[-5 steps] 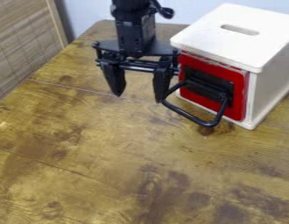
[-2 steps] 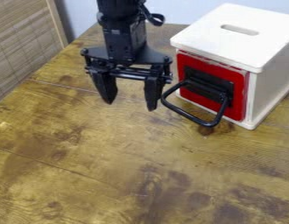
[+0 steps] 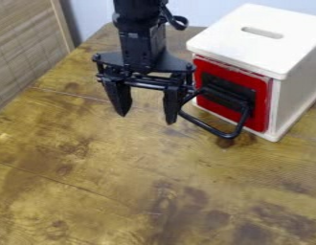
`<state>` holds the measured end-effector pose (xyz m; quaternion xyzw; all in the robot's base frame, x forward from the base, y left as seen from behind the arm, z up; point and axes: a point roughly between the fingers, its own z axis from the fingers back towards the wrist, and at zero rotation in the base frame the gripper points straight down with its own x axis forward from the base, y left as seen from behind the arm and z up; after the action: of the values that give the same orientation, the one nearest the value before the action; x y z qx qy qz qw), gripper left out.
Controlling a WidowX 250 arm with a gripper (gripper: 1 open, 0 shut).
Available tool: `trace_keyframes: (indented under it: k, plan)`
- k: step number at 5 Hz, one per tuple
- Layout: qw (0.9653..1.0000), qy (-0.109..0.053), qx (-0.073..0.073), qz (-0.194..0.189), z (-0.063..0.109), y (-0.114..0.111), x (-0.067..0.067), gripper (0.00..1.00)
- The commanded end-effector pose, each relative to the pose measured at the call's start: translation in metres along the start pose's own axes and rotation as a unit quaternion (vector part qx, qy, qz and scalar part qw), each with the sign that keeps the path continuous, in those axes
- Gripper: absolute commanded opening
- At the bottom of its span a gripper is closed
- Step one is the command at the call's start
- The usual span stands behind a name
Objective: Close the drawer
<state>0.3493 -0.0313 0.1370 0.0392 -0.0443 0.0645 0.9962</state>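
1. The open black gripper (image 3: 146,110) hangs with its fingers spread and pointing down; the red drawer (image 3: 234,94), in the white cabinet (image 3: 260,57), is to the right in the view.
2. One finger overlaps the looped handle (image 3: 214,118) in view (whether they touch is unclear); the arm's top is cut off.
3. Below is a stained wooden table (image 3: 109,182); behind, a pale wall (image 3: 206,10).

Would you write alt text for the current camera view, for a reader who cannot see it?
A black robot gripper hangs open above a wooden table, just left of a white cabinet in the picture. The cabinet's red front carries a large black loop handle.
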Motion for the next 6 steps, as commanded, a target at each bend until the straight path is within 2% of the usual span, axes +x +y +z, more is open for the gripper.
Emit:
trace_keyframes:
  k: [1, 2, 4, 5, 6]
  plan:
    - [0.9991, -0.042, -0.005, -0.007, 0.029, -0.007, 0.002, 1.00]
    - [0.9991, -0.041, -0.002, -0.003, 0.026, 0.001, 0.012, 1.00]
    - [0.9997, -0.020, 0.014, 0.010, 0.010, 0.018, 0.025, 1.00]
    - [0.9997, -0.008, 0.010, 0.019, 0.019, 0.022, 0.022, 1.00]
    - [0.9999, -0.001, 0.000, 0.016, 0.023, 0.021, 0.018, 1.00]
